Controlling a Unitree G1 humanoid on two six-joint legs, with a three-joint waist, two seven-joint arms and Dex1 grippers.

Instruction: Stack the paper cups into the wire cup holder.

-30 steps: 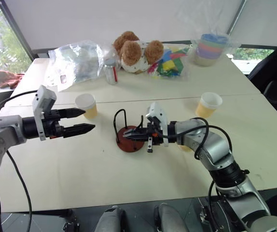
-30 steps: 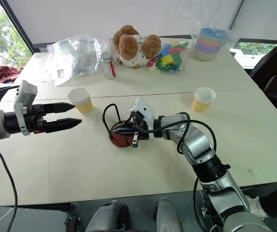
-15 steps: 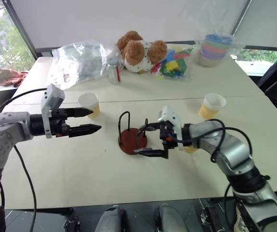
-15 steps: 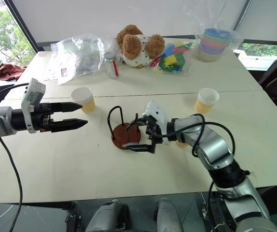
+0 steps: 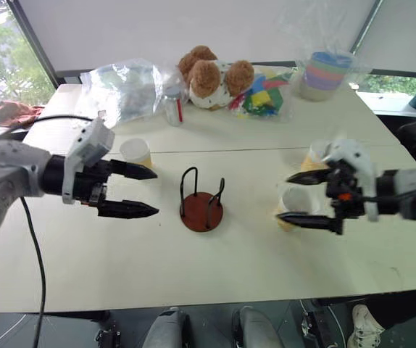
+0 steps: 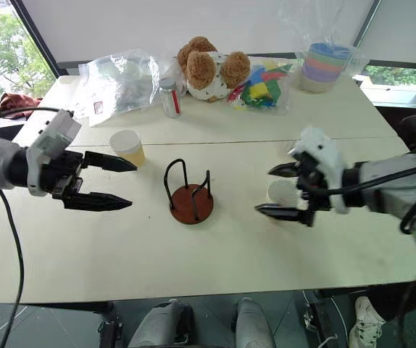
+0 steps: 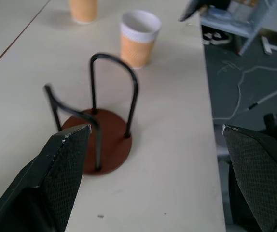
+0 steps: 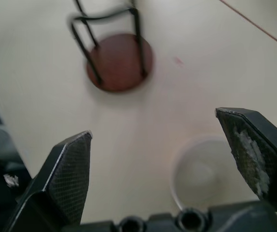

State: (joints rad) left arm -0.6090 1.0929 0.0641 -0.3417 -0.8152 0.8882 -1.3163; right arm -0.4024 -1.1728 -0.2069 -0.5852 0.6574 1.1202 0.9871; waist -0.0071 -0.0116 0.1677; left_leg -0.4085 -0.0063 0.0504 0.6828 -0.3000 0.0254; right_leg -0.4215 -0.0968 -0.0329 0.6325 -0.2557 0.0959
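Right of the wire cup holder (image 6: 191, 194), which stands empty at mid-table, an upright paper cup (image 6: 282, 194) sits just beneath the right gripper (image 6: 279, 191), whose fingers are spread wide and angled down toward it. That arm is nearer. Two more cups (image 5: 135, 151) (image 5: 315, 155) stand behind. The left gripper (image 5: 146, 192), fingers apart and empty, points level at the holder.

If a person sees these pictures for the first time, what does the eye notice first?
Probably the empty wire cup holder at the table's middle, with an open gripper on each side: the left gripper and the right gripper. Next, the paper cup standing upright between the right gripper's fingers, not gripped.
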